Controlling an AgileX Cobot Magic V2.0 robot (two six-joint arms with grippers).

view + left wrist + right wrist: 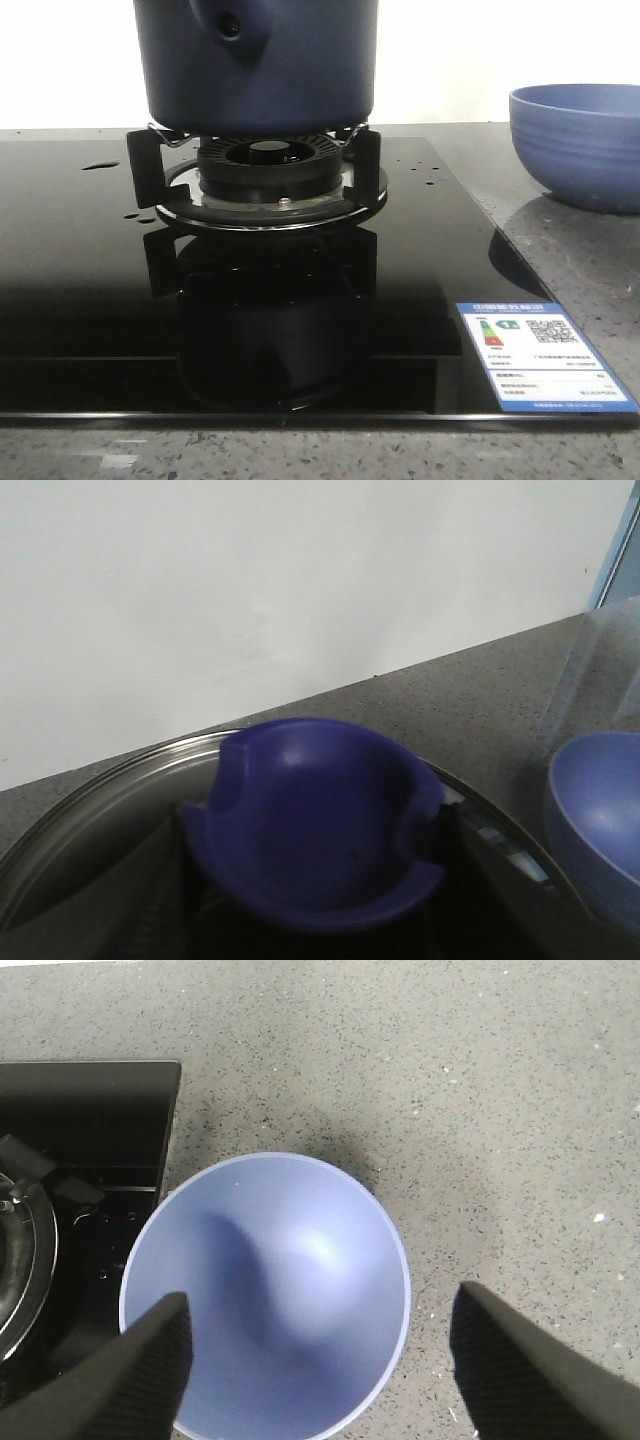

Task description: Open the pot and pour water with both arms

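The dark navy pot [255,65] stands on the gas burner's trivet [268,160], its stub with the round hole [232,28] facing me. Water shows only as droplets [100,165] on the black glass hob. In the left wrist view a navy lid knob [315,780] rises from a steel-rimmed lid [110,780]. My left gripper [312,825] is shut on the knob, with a dark finger pressed against each side. My right gripper [322,1300] hangs open above the light blue bowl [265,1290], holding nothing. Neither gripper appears in the front view.
The light blue ribbed bowl [580,140] sits on the grey speckled counter [580,260] to the right of the hob, also seen as the bowl [600,830] in the left wrist view. A white energy label [545,355] is stuck at the hob's front right corner. A white wall runs behind.
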